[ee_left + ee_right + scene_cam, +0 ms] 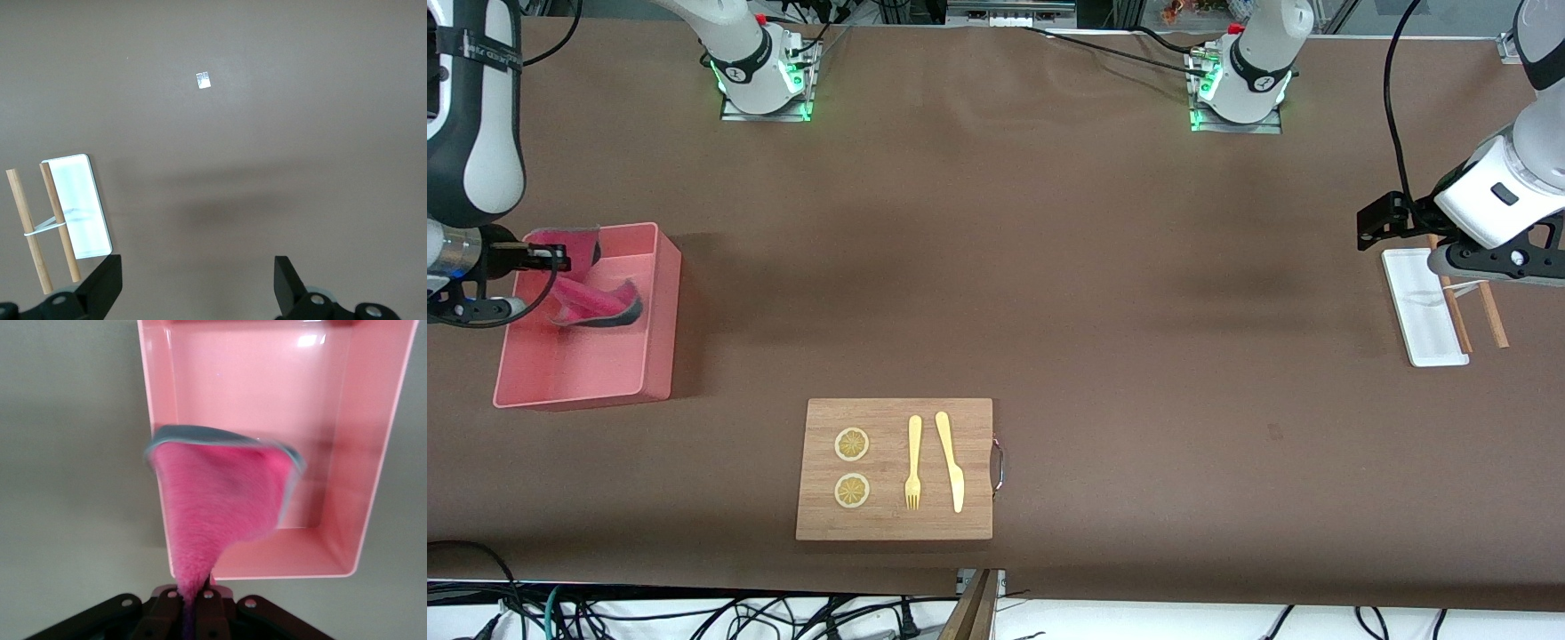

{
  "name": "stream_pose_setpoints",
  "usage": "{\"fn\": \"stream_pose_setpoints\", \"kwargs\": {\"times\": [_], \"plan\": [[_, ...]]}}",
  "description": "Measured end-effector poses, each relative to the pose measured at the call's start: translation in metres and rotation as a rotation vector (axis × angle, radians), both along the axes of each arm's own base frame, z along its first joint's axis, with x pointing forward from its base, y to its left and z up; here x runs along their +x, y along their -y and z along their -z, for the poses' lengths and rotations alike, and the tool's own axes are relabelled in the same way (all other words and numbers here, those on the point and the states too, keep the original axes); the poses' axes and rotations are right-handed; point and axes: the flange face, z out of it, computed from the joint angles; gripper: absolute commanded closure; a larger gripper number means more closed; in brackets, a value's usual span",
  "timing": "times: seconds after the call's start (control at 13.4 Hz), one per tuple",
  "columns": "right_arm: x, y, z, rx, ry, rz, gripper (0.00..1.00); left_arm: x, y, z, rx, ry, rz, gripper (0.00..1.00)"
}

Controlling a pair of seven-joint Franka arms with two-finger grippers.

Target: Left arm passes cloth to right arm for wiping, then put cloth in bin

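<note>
Right gripper jaws clamping the cloth, which is dangling below them over the bin, pink face showing. Left gripper hanging idle, jaws spread wide, gripping nothing, white tray and 2 wooden sticks just beside 1 jaw.

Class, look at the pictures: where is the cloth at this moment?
The cloth hangs from the right hand, shut on it, over the pink bin at the right arm's end of the table.
</note>
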Motion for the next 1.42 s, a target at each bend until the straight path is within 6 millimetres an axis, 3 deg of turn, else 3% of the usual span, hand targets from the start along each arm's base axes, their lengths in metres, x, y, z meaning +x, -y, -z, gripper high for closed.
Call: {"fn": "stream_pose_setpoints", "kwargs": {"times": [0.07,0.15,0.22,0.52,0.75,1.12,1.42], "plan": [[-0.001,0.003,-0.001,0.001,0.001,-0.003,0.68,0.0,0.0,0.0,0.0,0.0,0.0,0.0],[-0.001,0.004,-0.001,0.001,0.001,-0.006,0.29,0.0,0.0,0.0,0.0,-0.001,0.0,0.0],[-0.001,0.003,0.0,0.001,0.002,-0.007,0.0,0.0,0.0,0.0,0.0,-0.001,0.0,0.0],[0.003,0.0,-0.004,-0.004,0.019,-0.018,0.0,-0.001,0.0,-0.001,0.0,0.0,0.0,0.0],[0.01,-0.01,-0.022,-0.002,0.045,-0.032,0.0,-0.001,0.0,-0.001,0.0,0.0,0.0,0.0],[0.009,-0.076,-0.092,0.033,0.115,-0.033,0.0,-0.001,0.001,-0.001,0.0,-0.001,0.001,0.0],[-0.017,-0.092,-0.145,0.092,0.15,-0.021,0.0,-0.001,0.001,-0.001,0.0,-0.001,0.001,0.0]]}}
